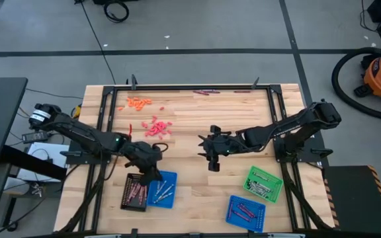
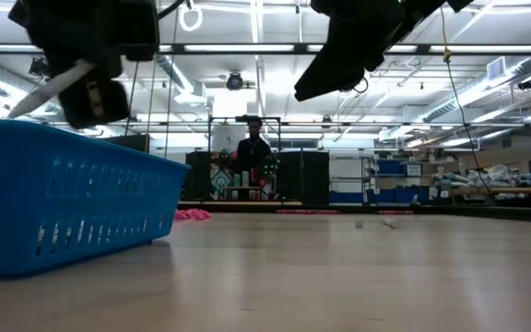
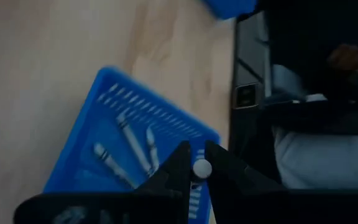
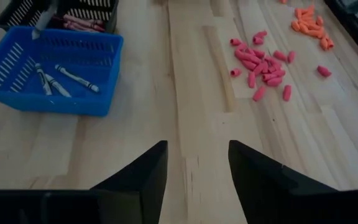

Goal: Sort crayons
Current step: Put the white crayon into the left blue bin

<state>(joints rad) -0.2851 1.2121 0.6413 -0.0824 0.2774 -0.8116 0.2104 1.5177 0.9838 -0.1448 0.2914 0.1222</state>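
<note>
My left gripper (image 1: pixel 152 173) hovers over the blue tray (image 1: pixel 162 190) at the table's near left, shut on a silver-grey crayon (image 3: pixel 202 168). A few more silver-grey crayons (image 4: pixel 58 78) lie flat in that tray. The black tray (image 1: pixel 135 192) beside it holds red-pink crayons. Red-pink pencil-cap erasers (image 1: pixel 156 127) and orange ones (image 1: pixel 137 102) lie in loose piles on the far left of the table. My right gripper (image 1: pixel 210 162) hangs open above the bare middle of the table, with nothing between its fingers (image 4: pixel 148 174). My left gripper pinches the silver-grey crayon between its two fingertips, and the crayon's round end (image 3: pixel 202 168) shows between them. The fingers slant down from the table's left side. The crayon (image 2: pixel 49 90) juts out slantwise beyond the fingers, clear above the blue tray.
A green tray (image 1: pixel 264 183) and a second blue tray (image 1: pixel 246 213) with crayons stand at the near right. A few reddish crayons (image 1: pixel 204 92) lie by the far edge. Bare wood stretches between the two groups of trays. A person (image 2: pixel 253 148) stands in the room far behind.
</note>
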